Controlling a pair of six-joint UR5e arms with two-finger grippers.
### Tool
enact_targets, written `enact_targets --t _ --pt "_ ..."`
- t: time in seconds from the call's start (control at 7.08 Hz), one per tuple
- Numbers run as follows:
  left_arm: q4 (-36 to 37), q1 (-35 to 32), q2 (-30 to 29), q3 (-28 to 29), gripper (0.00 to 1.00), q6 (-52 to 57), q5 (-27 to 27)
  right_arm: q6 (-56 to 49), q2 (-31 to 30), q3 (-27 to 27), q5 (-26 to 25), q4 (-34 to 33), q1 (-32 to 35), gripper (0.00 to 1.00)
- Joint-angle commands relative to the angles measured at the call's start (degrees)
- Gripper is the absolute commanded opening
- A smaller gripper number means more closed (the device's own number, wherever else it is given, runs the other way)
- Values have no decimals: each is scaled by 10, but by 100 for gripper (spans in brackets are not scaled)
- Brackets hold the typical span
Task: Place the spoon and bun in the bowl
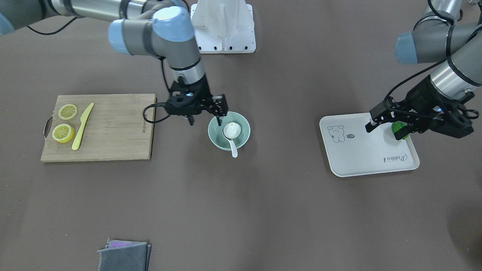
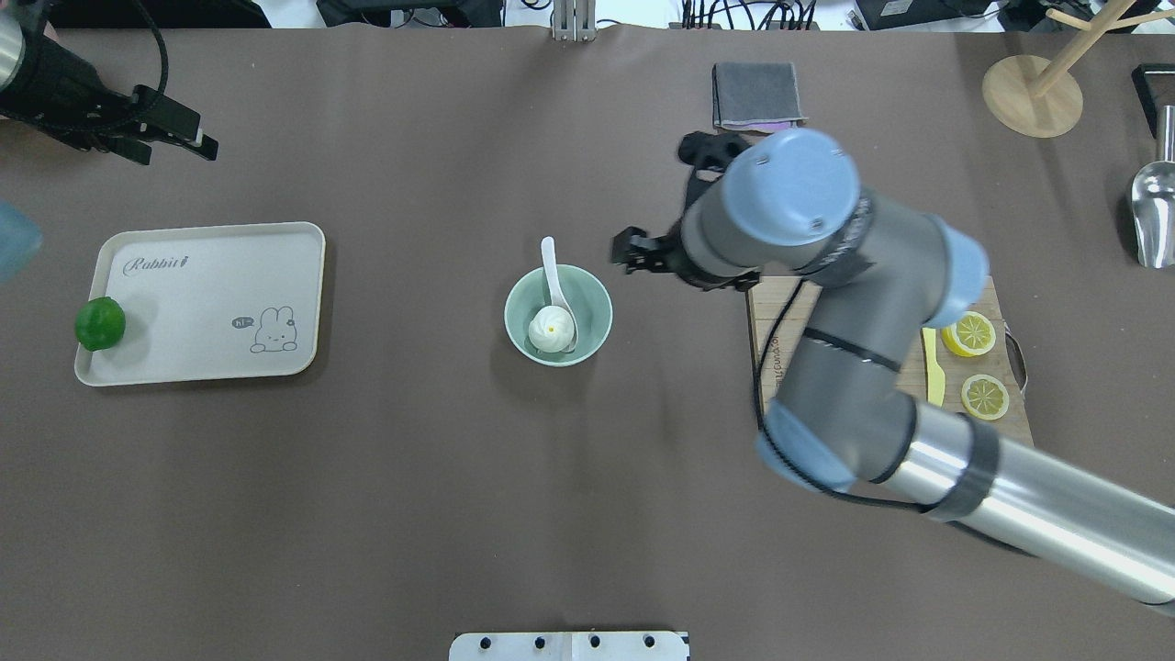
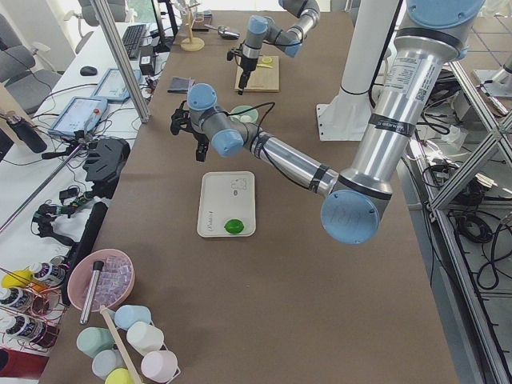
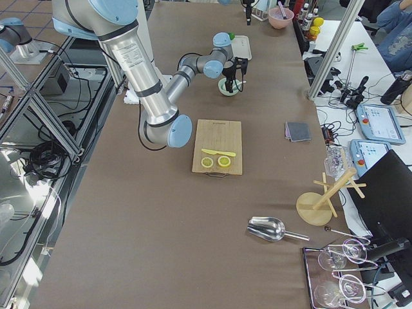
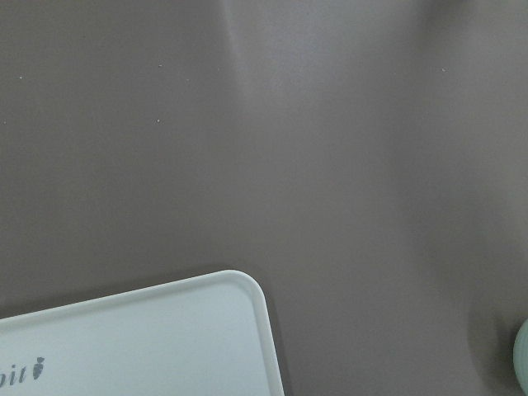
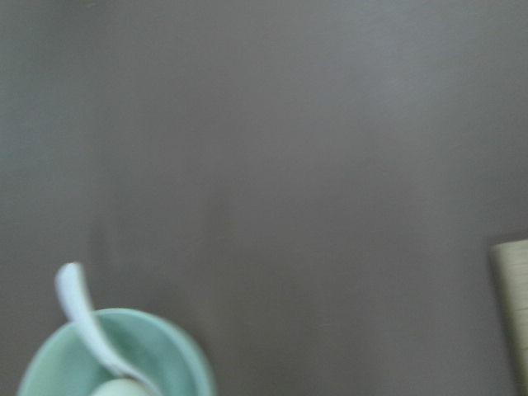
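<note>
The pale mint-green bowl [image 1: 215,141] stands mid-table. The white bun [image 1: 232,130] lies inside it. The white spoon [image 1: 234,149] lies in it too, scoop beside the bun, handle resting over the rim. All three show in the overhead view: bowl [image 2: 598,303], bun [image 2: 551,330], spoon [image 2: 551,266]. My right gripper [image 1: 205,121] is open and empty, raised beside the bowl on the cutting-board side; it also shows in the overhead view [image 2: 633,257]. My left gripper [image 2: 174,140] looks open and empty, raised beyond the tray.
A wooden cutting board [image 1: 113,128] holds two lemon slices [image 1: 67,111] and a yellow-green knife [image 1: 83,126]. A white tray [image 1: 361,154] holds a green lime [image 2: 99,323]. A folded grey cloth [image 1: 124,256] lies at the far edge. A wooden stand [image 2: 1033,92] and metal scoop [image 2: 1155,211] stand far right.
</note>
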Motion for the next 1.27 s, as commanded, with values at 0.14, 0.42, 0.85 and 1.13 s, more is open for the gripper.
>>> enact_targets --t 0.14,0.42,0.85,1.13 --pt "90 -92 51 0 98 223 40 -362 -223 68 179 -1 233 100" --pt "218 -158 53 6 98 423 41 -567 -240 -28 267 -2 366 100" --pt "237 -206 144 -27 98 521 40 -773 -289 -83 284 -15 492 100" --pt "232 -207 182 -31 98 523 34 -828 -290 -93 283 -63 506 100"
